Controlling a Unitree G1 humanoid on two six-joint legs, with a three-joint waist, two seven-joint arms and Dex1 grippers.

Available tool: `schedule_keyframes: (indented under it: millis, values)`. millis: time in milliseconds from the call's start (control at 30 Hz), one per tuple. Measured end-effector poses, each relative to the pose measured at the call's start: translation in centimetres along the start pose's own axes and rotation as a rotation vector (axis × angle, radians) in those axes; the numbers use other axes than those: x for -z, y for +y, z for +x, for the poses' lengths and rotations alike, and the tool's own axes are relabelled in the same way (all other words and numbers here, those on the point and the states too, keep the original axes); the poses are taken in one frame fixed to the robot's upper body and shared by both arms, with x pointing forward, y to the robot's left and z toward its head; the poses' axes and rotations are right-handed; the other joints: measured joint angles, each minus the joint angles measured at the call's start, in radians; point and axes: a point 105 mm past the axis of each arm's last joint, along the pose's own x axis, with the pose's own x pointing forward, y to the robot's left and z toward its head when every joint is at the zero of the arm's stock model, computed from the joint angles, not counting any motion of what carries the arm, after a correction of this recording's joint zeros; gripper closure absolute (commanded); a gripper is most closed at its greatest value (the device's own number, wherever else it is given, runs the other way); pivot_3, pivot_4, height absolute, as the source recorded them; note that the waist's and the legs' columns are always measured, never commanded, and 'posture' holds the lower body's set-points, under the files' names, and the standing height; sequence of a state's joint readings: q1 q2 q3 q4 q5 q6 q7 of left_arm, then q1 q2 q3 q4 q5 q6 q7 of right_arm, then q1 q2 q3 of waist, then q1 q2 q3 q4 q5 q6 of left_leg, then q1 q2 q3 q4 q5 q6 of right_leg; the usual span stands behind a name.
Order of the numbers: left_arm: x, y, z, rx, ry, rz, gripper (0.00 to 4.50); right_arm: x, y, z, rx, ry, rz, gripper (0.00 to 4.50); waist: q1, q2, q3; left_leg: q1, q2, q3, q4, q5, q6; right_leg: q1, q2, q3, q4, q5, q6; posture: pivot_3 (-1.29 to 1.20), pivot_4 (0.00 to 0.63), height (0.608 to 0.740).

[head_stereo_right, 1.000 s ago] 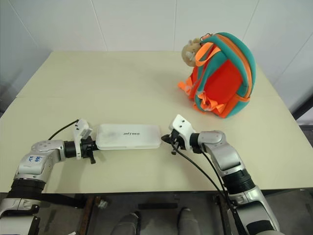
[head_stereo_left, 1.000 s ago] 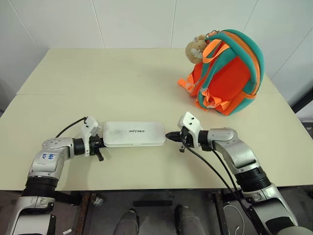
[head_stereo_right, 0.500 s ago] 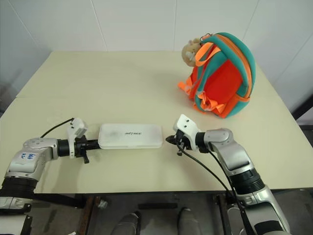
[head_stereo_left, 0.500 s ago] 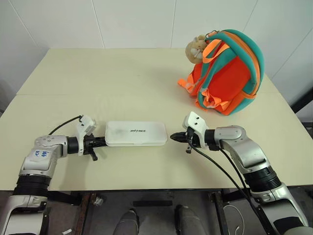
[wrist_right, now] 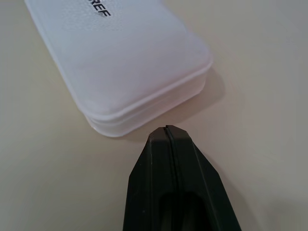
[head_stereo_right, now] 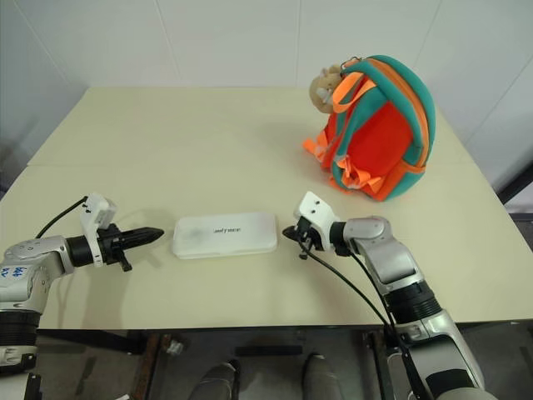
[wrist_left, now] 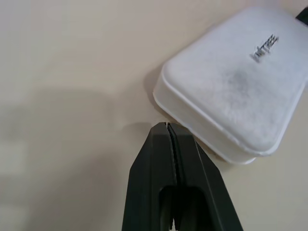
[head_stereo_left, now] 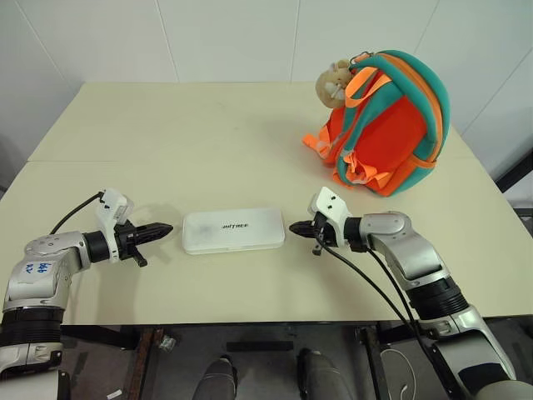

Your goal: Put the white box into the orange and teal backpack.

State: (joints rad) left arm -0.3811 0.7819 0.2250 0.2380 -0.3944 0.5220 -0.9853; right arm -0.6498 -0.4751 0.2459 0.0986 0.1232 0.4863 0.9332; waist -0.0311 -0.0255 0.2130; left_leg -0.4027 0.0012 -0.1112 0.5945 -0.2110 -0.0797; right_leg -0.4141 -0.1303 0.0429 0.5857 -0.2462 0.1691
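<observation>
The white box (head_stereo_left: 233, 231) lies flat on the cream tabletop (head_stereo_left: 208, 133), lettering up, between the robot's 2 end effectors and touched by neither. A second ago both end effectors pressed against its short ends; since then the left end effector (head_stereo_left: 165, 227) has drawn away to the left, opening a clear strip of tabletop between its tip and the box, while the right end effector (head_stereo_left: 294, 227) has backed off only slightly and now sits just beside the opposite end. The box itself has barely shifted. Both end effectors have their black fingers pressed together, as the wrist views show, each tip pointing at a short end of the box (wrist_left: 240, 91).

The orange and teal backpack (head_stereo_left: 385, 125) stands upright at the far right of the tabletop, well apart from the box, unchanged from before. Its straps face the robot, and a tan plush toy (head_stereo_left: 333, 82) hangs at its upper left. Whether its compartment is open cannot be told from here, and nothing can be seen inside it.
</observation>
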Motion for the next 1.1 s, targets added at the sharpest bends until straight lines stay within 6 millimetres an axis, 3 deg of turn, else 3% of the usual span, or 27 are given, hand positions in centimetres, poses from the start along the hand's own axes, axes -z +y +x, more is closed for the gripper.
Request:
schedule_keyframes:
  millis: [167,667,1100]
  values:
    - [1.1,-0.5,0.6,0.014,-0.01,-0.04,4.47,0.2,0.3,0.4,-0.011,0.006,-0.003,4.5,0.0,0.0,0.0,0.0,0.0,0.0,0.0,0.0,0.0,0.0,0.0,0.0,0.0,0.0,0.0,0.0,0.15,0.74]
    - [1.1,-1.0,1.7,0.041,-0.058,-0.044,4.47,0.1,1.1,0.8,-0.035,0.007,0.009,4.5,0.0,0.0,0.0,0.0,0.0,0.0,0.0,0.0,0.0,0.0,0.0,0.0,0.0,0.0,0.0,0.0,0.15,0.74]
    - [1.3,-2.1,2.8,0.105,-0.03,-0.039,4.47,0.1,2.1,-1.1,-0.106,0.067,0.022,4.5,0.001,0.0,0.0,0.0,0.0,0.0,0.0,0.0,0.0,0.0,0.0,0.0,0.0,0.0,0.0,0.0,0.15,0.74]
